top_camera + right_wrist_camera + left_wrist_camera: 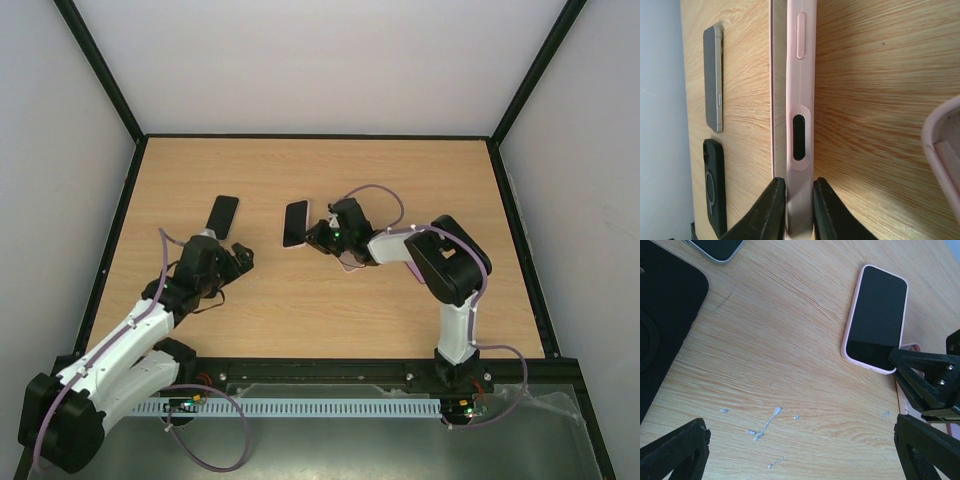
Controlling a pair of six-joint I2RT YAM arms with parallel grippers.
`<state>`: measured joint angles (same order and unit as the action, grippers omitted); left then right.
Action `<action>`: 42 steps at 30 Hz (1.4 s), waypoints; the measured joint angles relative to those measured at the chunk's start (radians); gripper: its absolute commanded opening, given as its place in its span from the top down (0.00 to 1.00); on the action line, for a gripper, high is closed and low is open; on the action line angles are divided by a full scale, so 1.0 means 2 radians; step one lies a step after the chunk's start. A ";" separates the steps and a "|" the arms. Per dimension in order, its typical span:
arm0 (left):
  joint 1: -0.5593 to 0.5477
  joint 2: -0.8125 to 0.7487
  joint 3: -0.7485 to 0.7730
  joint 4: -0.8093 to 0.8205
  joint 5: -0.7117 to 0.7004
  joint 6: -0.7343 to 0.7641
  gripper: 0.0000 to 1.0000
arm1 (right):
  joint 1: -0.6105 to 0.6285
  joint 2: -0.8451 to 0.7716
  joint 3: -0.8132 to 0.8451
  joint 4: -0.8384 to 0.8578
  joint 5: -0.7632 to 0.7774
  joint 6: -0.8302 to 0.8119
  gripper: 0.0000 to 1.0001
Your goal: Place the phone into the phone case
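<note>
A dark-screened phone sits in a pink case [296, 223] on the table; it also shows in the left wrist view [875, 320]. In the right wrist view the pink case [801, 115] is edge-on with the phone's pale side along it. My right gripper [318, 236] [799, 210] is opening at the near end of this cased phone. A bare silver-edged phone [225, 215] [713, 77] lies to the left. A black case [665, 315] [715, 185] lies beside it. My left gripper [243, 258] [802, 455] is open and empty over bare wood.
A second pink case [945, 150] lies under my right arm [350, 263]. The right arm's black fingers [920, 375] show at the right of the left wrist view. Black frame rails [320, 136] border the wooden table.
</note>
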<state>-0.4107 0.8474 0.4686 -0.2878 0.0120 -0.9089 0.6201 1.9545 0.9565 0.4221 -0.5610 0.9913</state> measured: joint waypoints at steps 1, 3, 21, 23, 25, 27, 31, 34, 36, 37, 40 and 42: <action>0.001 0.001 0.001 -0.002 -0.002 -0.001 0.00 | -0.001 0.000 0.001 -0.002 0.000 -0.002 0.76; 0.001 0.002 0.002 -0.004 -0.004 -0.001 0.00 | -0.002 0.000 0.002 -0.009 0.000 -0.006 0.69; 0.014 0.081 0.071 -0.014 -0.013 0.045 0.00 | -0.006 -0.158 -0.062 -0.097 0.045 -0.065 0.02; 0.018 0.097 0.091 -0.019 -0.030 0.055 0.00 | -0.006 -0.185 -0.076 -0.107 0.053 -0.072 0.02; 0.024 0.114 0.113 -0.019 -0.052 0.068 0.00 | -0.006 -0.219 -0.095 -0.117 0.062 -0.077 0.03; 0.035 0.128 0.129 -0.019 -0.066 0.079 0.00 | -0.006 -0.248 -0.109 -0.127 0.067 -0.079 0.02; 0.073 0.172 0.159 -0.012 -0.068 0.106 0.00 | -0.006 -0.302 -0.133 -0.142 0.075 -0.081 0.03; 0.098 0.220 0.177 0.000 -0.062 0.126 0.00 | -0.006 -0.336 -0.148 -0.146 0.075 -0.081 0.02; 0.111 0.253 0.182 0.008 -0.060 0.138 0.00 | -0.006 -0.353 -0.154 -0.147 0.076 -0.081 0.03; 0.115 0.266 0.184 0.011 -0.060 0.143 0.00 | -0.006 -0.360 -0.158 -0.148 0.076 -0.081 0.03; 0.127 0.319 0.193 0.022 -0.059 0.156 0.00 | -0.006 -0.378 -0.170 -0.149 0.075 -0.083 0.02; 0.131 0.350 0.203 0.025 -0.061 0.163 0.00 | -0.006 -0.386 -0.179 -0.149 0.077 -0.089 0.02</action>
<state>-0.1486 1.5475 0.8753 -0.2371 -0.1108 -0.5819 0.6090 1.1831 0.5995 0.1234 -0.4065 0.8143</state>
